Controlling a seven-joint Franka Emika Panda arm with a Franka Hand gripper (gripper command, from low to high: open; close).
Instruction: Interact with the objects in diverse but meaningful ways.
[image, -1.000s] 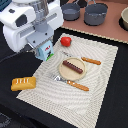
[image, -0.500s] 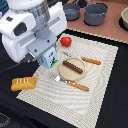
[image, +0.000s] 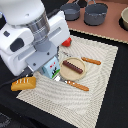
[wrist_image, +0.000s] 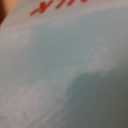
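**Counting what is showing**

Showing are one pale blue carton (image: 51, 69), one red tomato (image: 66, 42), one bread block (image: 24, 83), one sausage stick (image: 73, 66), one tan plate (image: 85, 71), two orange-handled utensils (image: 91, 61), and two grey pots (image: 95, 14) sitting upper right.

Only cut-off red letters on the pale blue carton (wrist_image: 64, 75), unreadable.

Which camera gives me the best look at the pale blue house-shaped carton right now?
The exterior view: the pale blue house-shaped carton shows below the arm, at the tan round plate's edge, partly covered. The wrist view is filled by a blurred pale blue surface with red lettering, too close for shape or position.
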